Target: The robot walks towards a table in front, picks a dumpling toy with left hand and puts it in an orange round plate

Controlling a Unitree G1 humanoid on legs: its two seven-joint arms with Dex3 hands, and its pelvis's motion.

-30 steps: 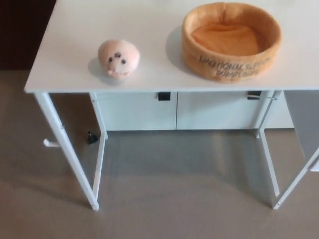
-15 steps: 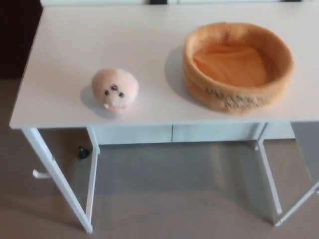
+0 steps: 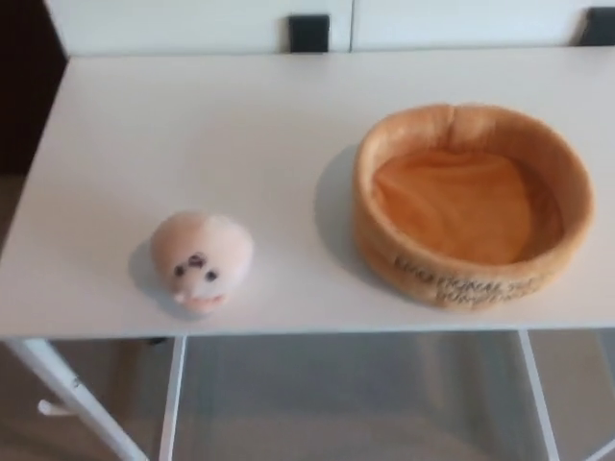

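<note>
A pale pink plush dumpling toy (image 3: 201, 260) with a small dark face lies on the white table (image 3: 192, 134), near its front edge on the left. To its right stands the orange round plush plate (image 3: 471, 202), a soft bowl with a raised rim and dark lettering on its front wall; nothing lies inside it. A hand's width of bare tabletop separates the two. Neither of my hands shows in the head view.
White cabinet fronts with black handles (image 3: 308, 32) stand behind the table's far edge. White table legs (image 3: 67, 399) slant down at the lower left, over a grey-brown floor (image 3: 346, 403). A dark area borders the table's left side.
The whole picture has shifted down as the camera came closer: table, toy and plate now appear larger and lower in view. Neither the toy nor the plate has moved on the table.
</note>
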